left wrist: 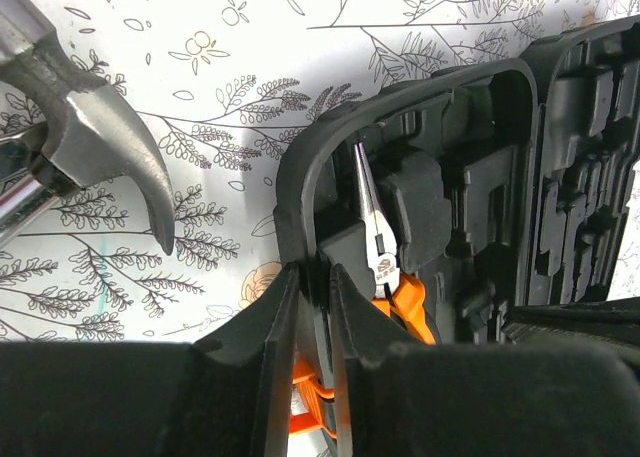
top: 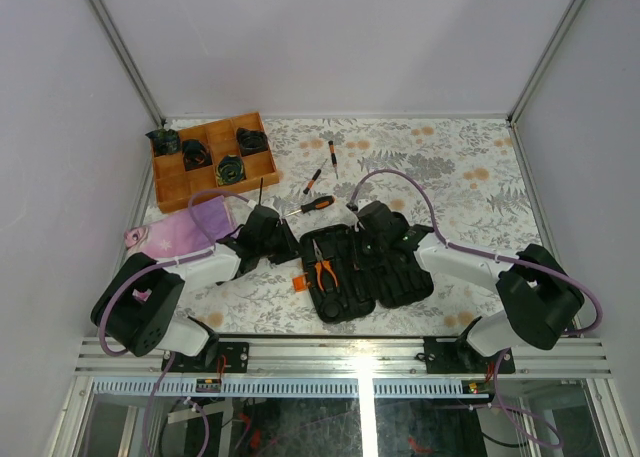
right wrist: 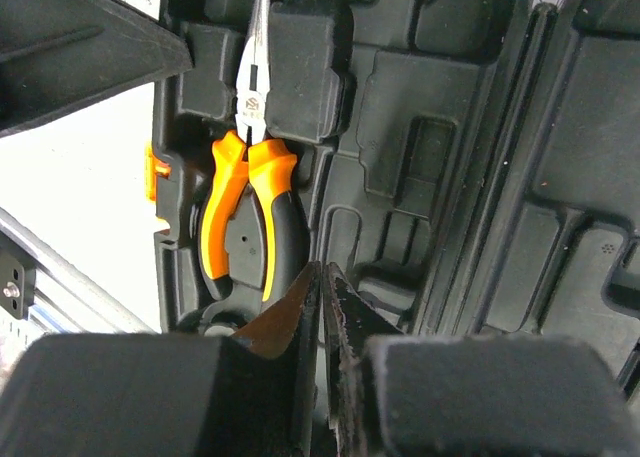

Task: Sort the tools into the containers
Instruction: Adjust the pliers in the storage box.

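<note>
Pins tool case (left wrist: 298, 182) rim in left gripper (left wrist: 316, 289), likely steadying it; holds right gripper (right wrist: 321, 289) closed, empty, above slotted pliers (right wrist: 216, 217).

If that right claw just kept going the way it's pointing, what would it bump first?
Probably the moulded black floor of the tool case, just beside the pliers; depth is hard to judge.

Free: far-right desk (top: 480, 167), bare floral surface.
Blocked, far left: wooden tray (top: 172, 189).
Blocked, left: pink cloth (top: 185, 232); hammer (left wrist: 90, 127) just beside left gripper (left wrist: 312, 277).
Blocked, centre: open tool case (top: 390, 282), right gripper (right wrist: 320, 287) low over its slots.
Loose beyond the case: screwdriver (top: 312, 205), two thin drivers (top: 313, 180).
</note>
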